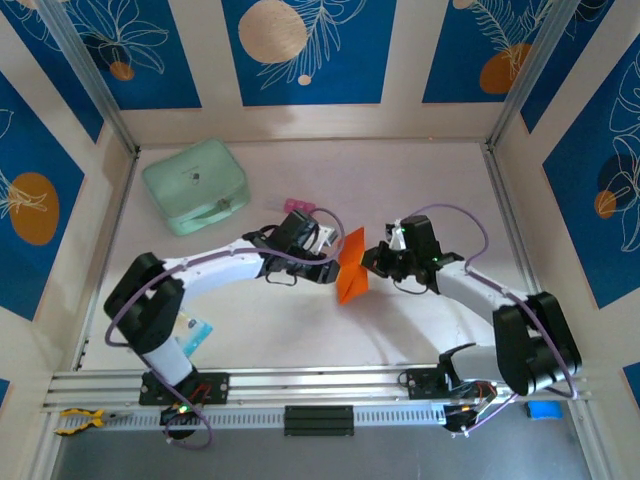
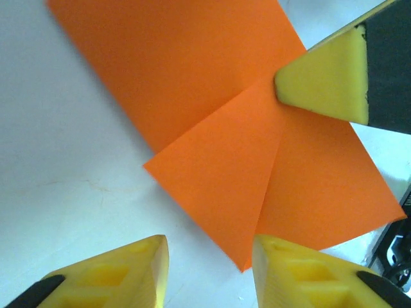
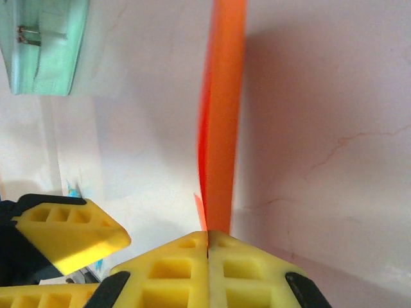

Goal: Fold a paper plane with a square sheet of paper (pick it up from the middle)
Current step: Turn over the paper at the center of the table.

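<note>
Paper: orange sheet of paper (image 1: 352,272), partly folded, sits about the middle of the table (image 1: 430,190), between the two grippers.
Fold: in the left wrist view the orange sheet of paper (image 2: 218,128) shows one flap laid over another, with a straight crease running down to a pointed corner.
Right gripper: right gripper (image 1: 368,262) is closed tight on the sheet's right edge. In its own wrist view the two yellow fingers of the right gripper (image 3: 207,247) meet with no gap, and the orange sheet of paper (image 3: 221,128) runs away from them edge-on as a thin strip.
Right finger: one yellow fingertip (image 2: 321,80) presses on the paper at the upper end of the crease.
Left gripper: left gripper (image 1: 333,263) is at the sheet's left side. In its wrist view the left gripper (image 2: 209,251) has its fingers parted, nothing clamped between them, and the sheet's pointed corner just beside one fingertip.
Case: mint-green case (image 1: 195,185) lies near the far left corner, well apart from the paper; its edge shows in the right wrist view (image 3: 42,45).
Block: small pink block (image 1: 298,206) lies between the case and the left gripper.
</note>
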